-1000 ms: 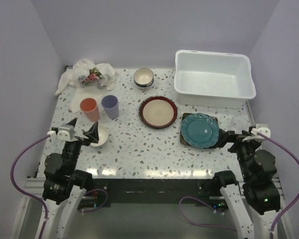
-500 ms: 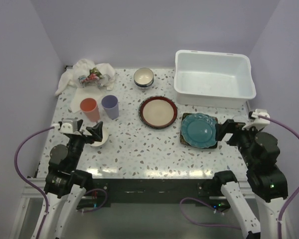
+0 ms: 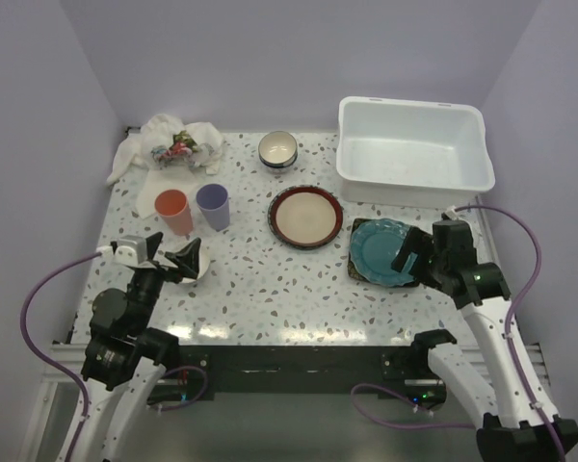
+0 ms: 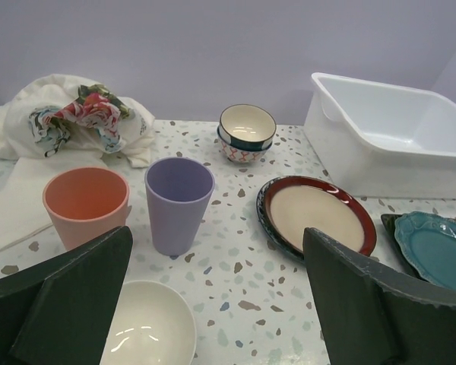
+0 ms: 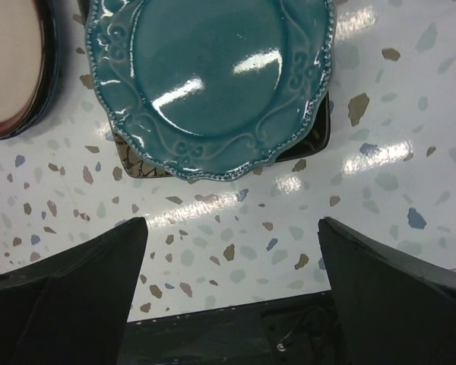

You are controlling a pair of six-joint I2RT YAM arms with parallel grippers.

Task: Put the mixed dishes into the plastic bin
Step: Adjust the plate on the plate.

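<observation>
The white plastic bin stands at the back right. A teal scalloped plate lies on a dark square plate in front of it. Left of them lies a red-rimmed cream plate, with stacked small bowls behind it. An orange cup and a purple cup stand at the left. My left gripper is open high above a small white bowl. My right gripper is open, pointing down over the table near the teal plate's front edge, holding nothing.
A crumpled white cloth with a red-green print lies at the back left corner. The table's front edge runs nearer to me than the right gripper. Purple walls close in the table on three sides.
The right arm has swung forward and left from the table's right edge, and its gripper now hangs over the teal plate's near side. The left gripper has shifted only slightly.
</observation>
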